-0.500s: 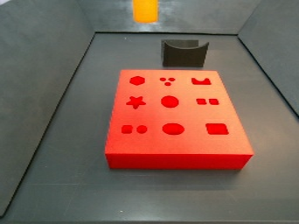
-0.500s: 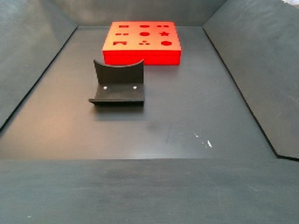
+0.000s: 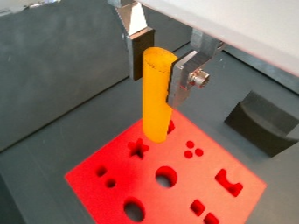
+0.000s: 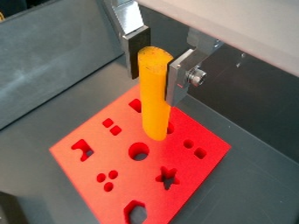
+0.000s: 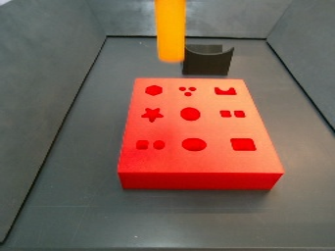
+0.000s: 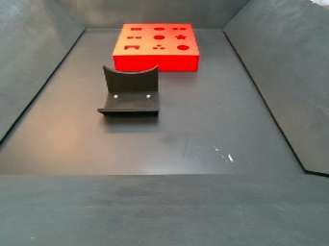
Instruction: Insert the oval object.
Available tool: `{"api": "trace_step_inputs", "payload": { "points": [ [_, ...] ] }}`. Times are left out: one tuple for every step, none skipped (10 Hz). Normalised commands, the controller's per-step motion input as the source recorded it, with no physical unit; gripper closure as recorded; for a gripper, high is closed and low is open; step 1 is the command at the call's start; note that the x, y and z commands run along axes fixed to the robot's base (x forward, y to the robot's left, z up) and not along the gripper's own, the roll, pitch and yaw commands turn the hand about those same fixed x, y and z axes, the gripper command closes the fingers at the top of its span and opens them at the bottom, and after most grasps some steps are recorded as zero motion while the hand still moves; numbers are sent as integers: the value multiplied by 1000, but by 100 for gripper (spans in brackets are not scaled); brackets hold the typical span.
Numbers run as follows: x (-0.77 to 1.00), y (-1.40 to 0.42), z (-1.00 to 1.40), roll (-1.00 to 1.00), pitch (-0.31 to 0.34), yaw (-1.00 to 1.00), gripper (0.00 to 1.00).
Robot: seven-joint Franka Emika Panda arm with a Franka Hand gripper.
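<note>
The oval object, a long orange-yellow peg (image 3: 156, 101), hangs upright between the fingers of my gripper (image 3: 162, 63). The gripper is shut on the peg's upper end, as both wrist views show (image 4: 158, 63). The peg (image 4: 155, 101) is held above the red block (image 3: 117, 175) with shaped holes (image 4: 82, 140). In a side view the peg (image 5: 170, 29) reaches down from the frame's top, above the far end of the red block (image 5: 197, 167). The gripper itself is above that frame. An oval hole (image 5: 194, 144) lies in the block's near row.
A dark grey curved holder (image 5: 207, 59) stands just behind the red block; it also shows in a wrist view (image 3: 263, 122). In a side view (image 6: 130, 91) it lies on the dark floor in front of the block (image 6: 157, 46). Grey walls enclose the floor.
The peg has come down: half a second ago only its lower end showed at the top of the side view, now much more of it hangs in frame.
</note>
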Motion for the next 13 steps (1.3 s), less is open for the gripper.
{"api": "trace_step_inputs", "payload": {
  "points": [
    [769,-291,-457,296,203,46,100],
    [717,-397,-546,156,149,0,100],
    [514,-220,-689,-26,-51,-37,100],
    [406,-134,-449,-247,-264,0,100],
    [403,-49,-303,-297,-300,97,100],
    [469,-203,-434,-203,-220,163,100],
    [494,-534,-217,49,0,237,100],
    [303,-511,-74,297,66,209,100],
    [191,-486,-109,336,106,223,100],
    [129,-454,-160,406,133,211,100],
    [169,-409,-209,476,183,163,100],
    [0,-417,-391,350,160,194,100],
    [0,-163,-463,34,0,6,100]
  ]
}}
